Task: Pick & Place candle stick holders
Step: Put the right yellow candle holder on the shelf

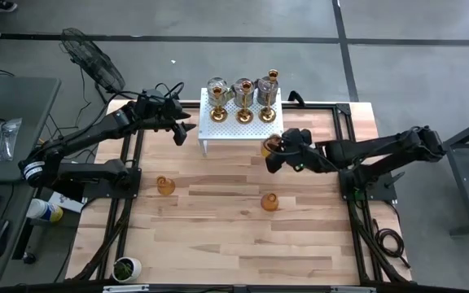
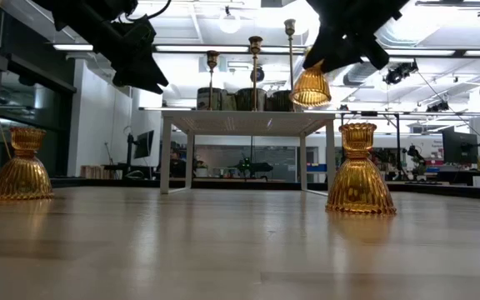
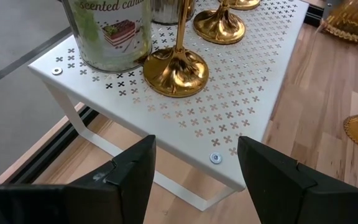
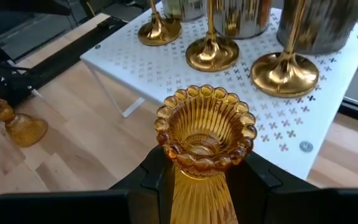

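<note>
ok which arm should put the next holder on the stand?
Right. Its gripper is already shut on an amber holder just off the stand edge. The left gripper hangs open and empty at the stand's other side.

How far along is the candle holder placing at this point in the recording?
Partly done. Three gold stemmed holders already stand on the white perforated stand, beside some tins. The right pincer is shut on an amber glass holder, lifted off the table next to the stand. Two more amber holders wait on the table. The left pincer hovers open at the stand's edge.
</note>
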`<action>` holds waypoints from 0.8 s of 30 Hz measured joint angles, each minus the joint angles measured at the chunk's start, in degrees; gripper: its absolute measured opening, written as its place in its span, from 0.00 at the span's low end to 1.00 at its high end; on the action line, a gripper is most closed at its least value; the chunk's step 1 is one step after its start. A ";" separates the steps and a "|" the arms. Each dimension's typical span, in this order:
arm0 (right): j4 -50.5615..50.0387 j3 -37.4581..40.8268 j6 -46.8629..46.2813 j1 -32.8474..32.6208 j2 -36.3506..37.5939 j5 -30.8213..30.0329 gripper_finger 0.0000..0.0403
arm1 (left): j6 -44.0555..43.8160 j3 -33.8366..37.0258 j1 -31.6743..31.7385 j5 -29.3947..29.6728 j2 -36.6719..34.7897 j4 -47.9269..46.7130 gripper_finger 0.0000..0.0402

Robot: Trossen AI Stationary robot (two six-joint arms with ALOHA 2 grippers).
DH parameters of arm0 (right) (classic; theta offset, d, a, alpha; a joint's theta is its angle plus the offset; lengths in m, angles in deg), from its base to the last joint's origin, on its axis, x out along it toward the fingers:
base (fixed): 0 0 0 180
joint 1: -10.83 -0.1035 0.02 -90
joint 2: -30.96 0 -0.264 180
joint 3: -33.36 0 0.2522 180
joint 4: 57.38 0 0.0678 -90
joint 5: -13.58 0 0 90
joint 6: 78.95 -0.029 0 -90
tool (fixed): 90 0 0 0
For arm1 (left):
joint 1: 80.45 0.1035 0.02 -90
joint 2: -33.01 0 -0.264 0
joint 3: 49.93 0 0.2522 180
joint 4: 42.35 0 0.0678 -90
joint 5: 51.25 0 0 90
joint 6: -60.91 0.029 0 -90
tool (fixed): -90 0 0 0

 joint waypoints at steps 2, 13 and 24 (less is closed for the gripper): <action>-0.03 -0.65 0.75 0.55 0.00 0.55 0.26 | 0.00 0.00 -0.01 -0.02 0.00 0.00 0.56; 0.01 -4.50 5.47 3.87 0.00 2.06 0.26 | 0.00 0.00 -0.02 -0.02 0.00 -0.02 0.56; -0.14 -5.19 7.33 7.60 0.00 4.96 0.26 | 0.00 0.00 -0.01 0.00 0.00 0.00 0.56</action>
